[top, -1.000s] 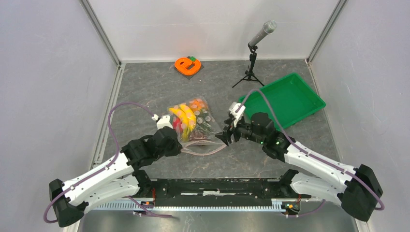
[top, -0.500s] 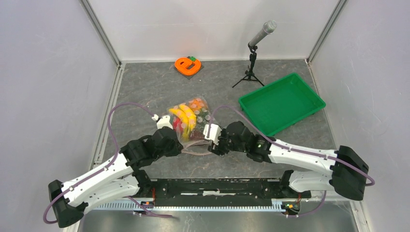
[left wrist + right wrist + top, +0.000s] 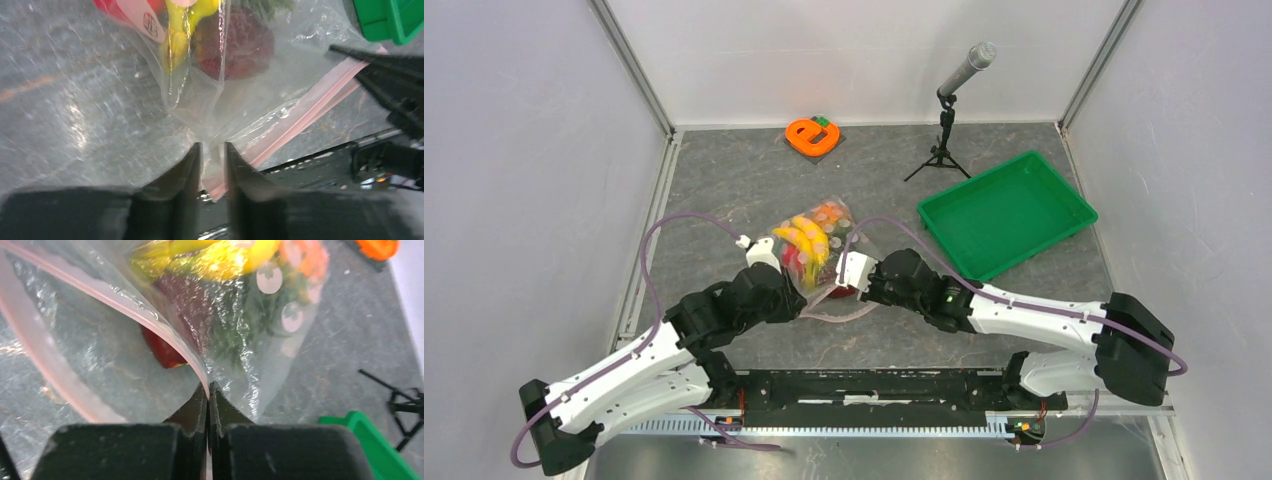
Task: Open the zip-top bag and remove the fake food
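Overhead, both arms stretch low and forward from their bases and bend inward, so the left gripper (image 3: 796, 300) and the right gripper (image 3: 856, 285) meet the near edge of the zip-top bag (image 3: 826, 262) from opposite sides. The bag sits mid-table on the grey marbled surface (image 3: 724, 190), crumpled and glossy. The yellow banana bunch (image 3: 809, 238) shows through it; the other fruit is a blur of colour. A green tray (image 3: 1004, 215) lies well apart to the right.

Seen from the left wrist, two dark tapered fingers (image 3: 192, 160) stand a narrow slit apart with clear film in the gap. Whether they pinch it I cannot tell. The pink zip strip (image 3: 310, 110) runs off diagonally, and a maroon rounded fruit (image 3: 245, 47) sits behind wrinkled plastic.

From the right wrist, the fingers are pressed together on the bag's edge at the strip. Glare hides some of the contents.
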